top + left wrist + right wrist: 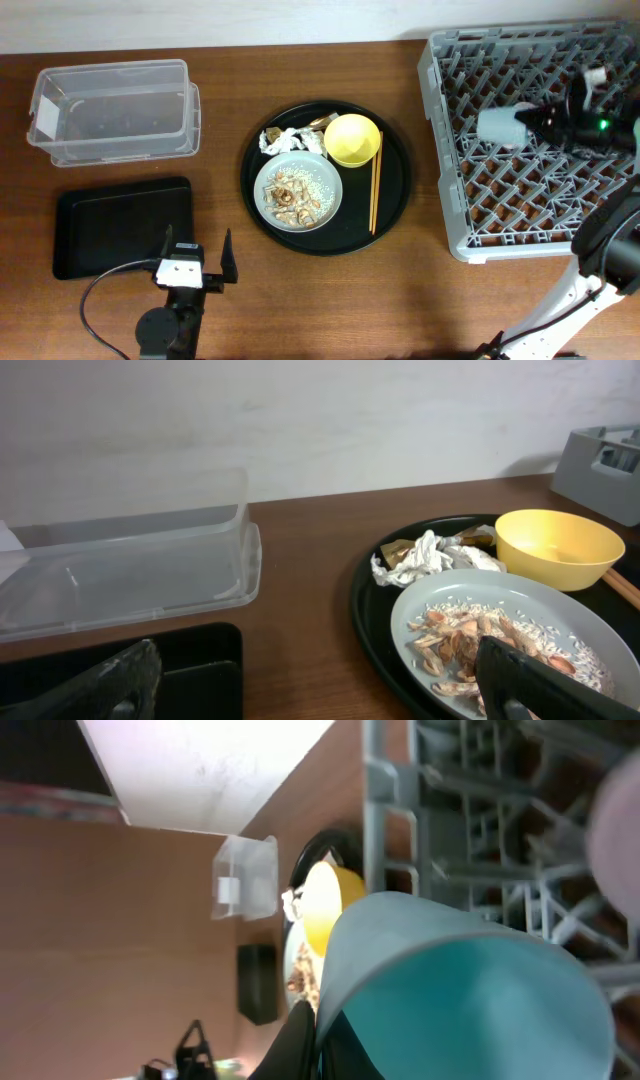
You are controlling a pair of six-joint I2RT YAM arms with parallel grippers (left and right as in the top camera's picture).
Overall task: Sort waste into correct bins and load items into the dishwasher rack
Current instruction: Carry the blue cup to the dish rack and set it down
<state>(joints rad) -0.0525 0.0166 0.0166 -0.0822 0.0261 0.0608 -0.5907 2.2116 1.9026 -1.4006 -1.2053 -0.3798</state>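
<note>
Small blue cup clamped in the right tool, shut tight on it, lying sideways over the lattice of the dishwasher rack. From the right wrist: cup mouth close and wide, teal inside. From overhead: only a pale stub against the grid.

Left of the rack, on the round black tray: yellow-green bowl touching the grey-green plate, strewn with food scraps. Crumpled tissue and gold-brown wrapper at the far rim. Chopsticks whole from overhead, merely a tip from the left wrist.

Further left on the desk: clear box, flat black tray in front of it. Left tool spread wide, holding nothing, at that tray's near right corner.
</note>
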